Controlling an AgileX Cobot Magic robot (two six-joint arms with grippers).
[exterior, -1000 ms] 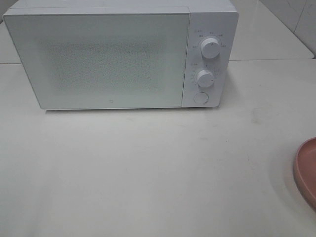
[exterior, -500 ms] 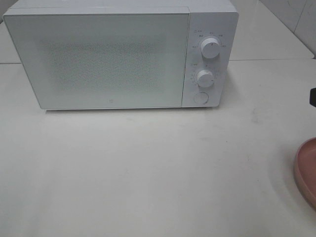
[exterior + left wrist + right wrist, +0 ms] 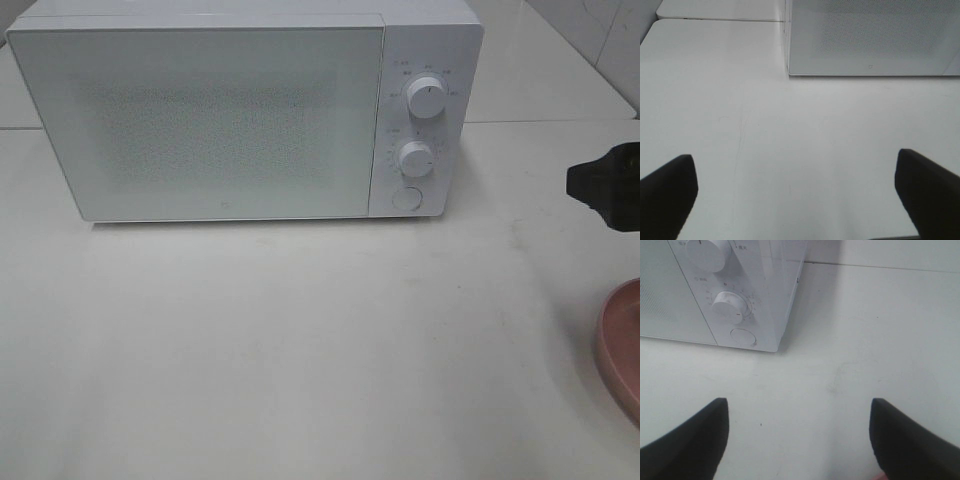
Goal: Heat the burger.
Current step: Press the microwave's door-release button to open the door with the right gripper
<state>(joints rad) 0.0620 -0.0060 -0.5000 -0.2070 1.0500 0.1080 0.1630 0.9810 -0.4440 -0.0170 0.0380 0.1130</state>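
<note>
The burger is out of view in every frame. A white microwave stands at the back of the table with its door shut. My right gripper shows as a dark shape at the right edge, level with the microwave's control panel and apart from it. In the right wrist view the right gripper is open with nothing between its fingers, facing the microwave's lower knob and round button. My left gripper is open and empty over bare table, short of the microwave's front left corner.
A round pink plate pokes in at the right edge, below the right gripper. The microwave panel carries two knobs and a round button. White table stretches in front of the microwave.
My right gripper has come into the exterior high view from the right edge and moved left toward the microwave's panel. The microwave and the plate have stayed put.
</note>
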